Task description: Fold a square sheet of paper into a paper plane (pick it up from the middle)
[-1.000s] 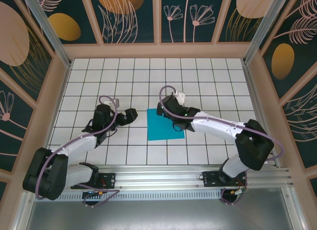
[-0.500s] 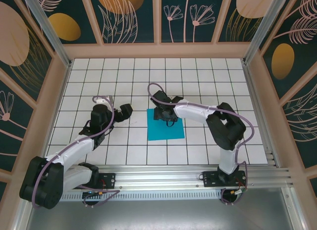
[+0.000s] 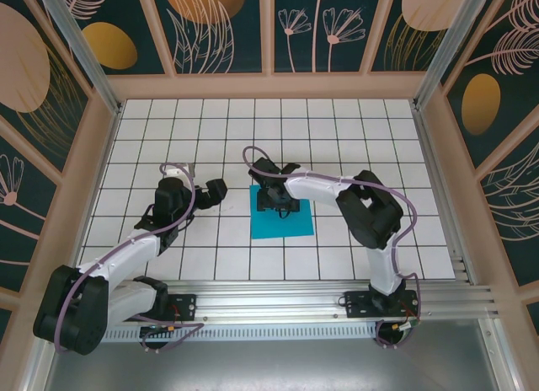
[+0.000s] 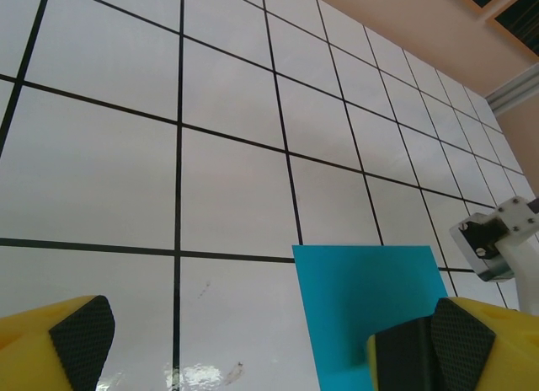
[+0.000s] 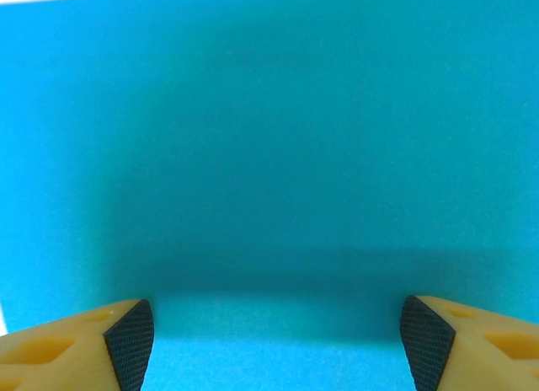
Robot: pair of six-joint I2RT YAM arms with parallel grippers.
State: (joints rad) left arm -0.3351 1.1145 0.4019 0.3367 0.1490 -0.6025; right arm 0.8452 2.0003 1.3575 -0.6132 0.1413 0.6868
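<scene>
Since a second ago the right arm has folded inward, carrying the right gripper (image 3: 278, 197) over the far half of the square sheet of paper (image 3: 282, 225), which lies flat mid-table. Its fingertips are hidden beneath the wrist. The left gripper (image 3: 216, 191) hangs beside the sheet.

Left wrist view: jaws spread wide, empty, and one pad overlaps the sheet's right edge.

Right wrist view: fingers (image 5: 128, 339) wide apart, gripping nothing, with the teal paper close beneath.

Plain teal-blue square sheet (image 3: 282, 225), unfolded and smooth. Lies flat near the middle of the white gridded table (image 3: 168, 130), edges nearly parallel to its lines, far part hidden in the top view.
</scene>
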